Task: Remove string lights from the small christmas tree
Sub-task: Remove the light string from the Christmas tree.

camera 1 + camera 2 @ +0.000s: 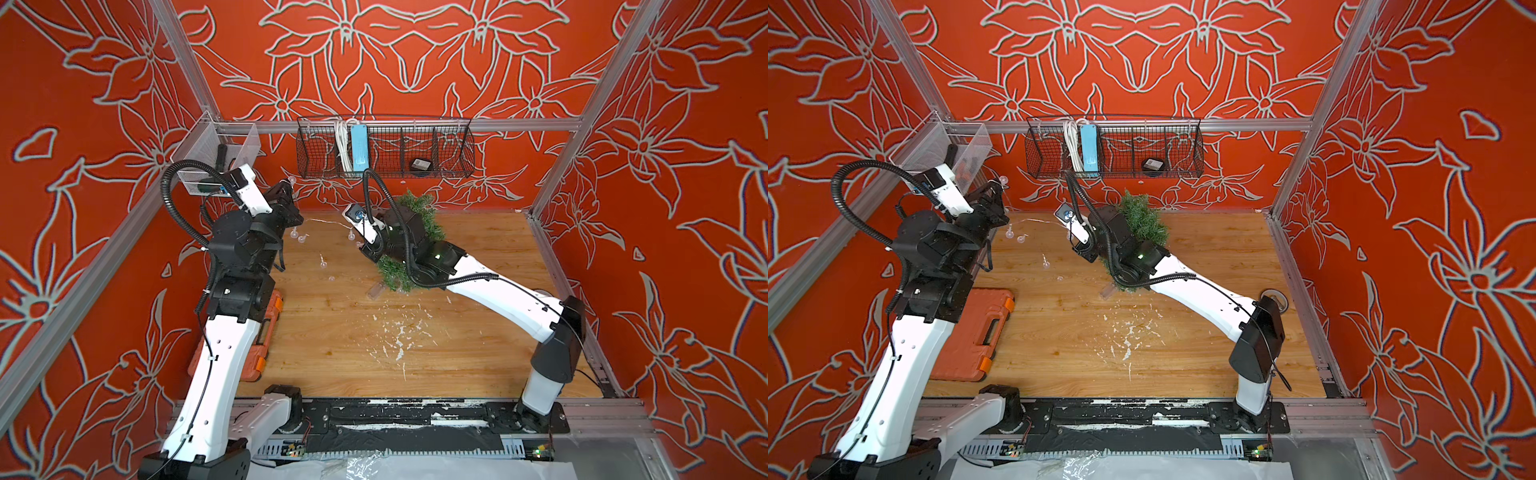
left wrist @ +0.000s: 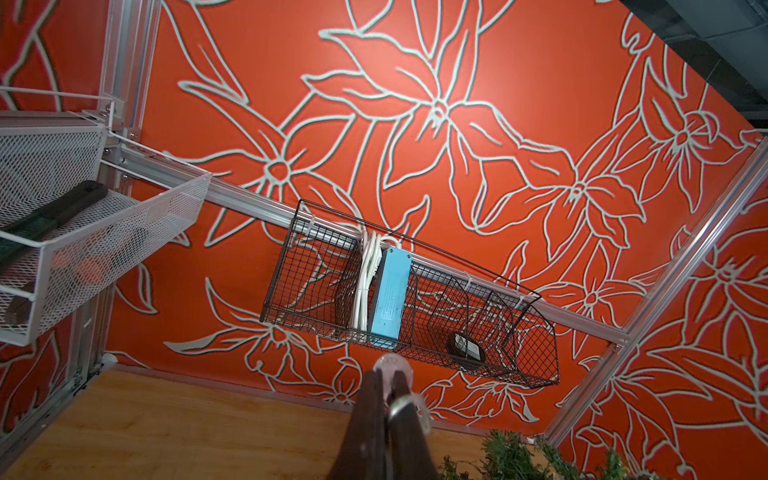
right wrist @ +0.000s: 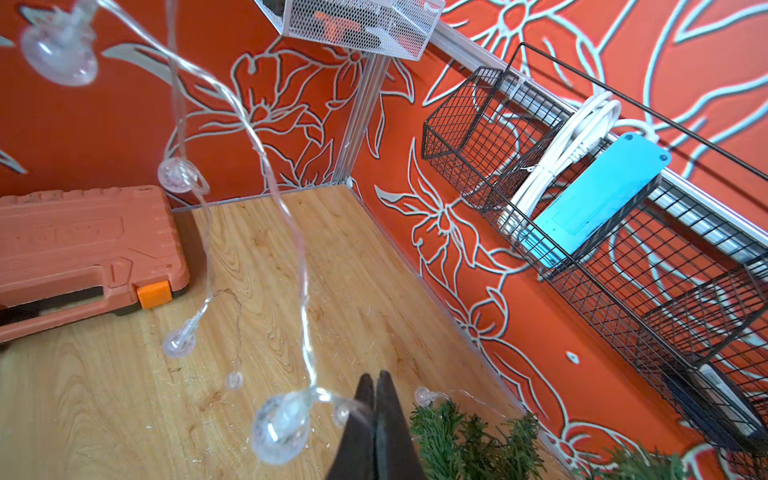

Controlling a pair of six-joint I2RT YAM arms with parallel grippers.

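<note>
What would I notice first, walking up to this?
The flowered red walls all around catch the eye first. Then the string lights, strung through the air between the left fingers near the back left corner and the right fingers beside the small green tree toward the back.

left gripper: raised near back-left corner, bulb at tip | string lights: bulbs dangling above table | small christmas tree: partly hidden under right arm
</note>
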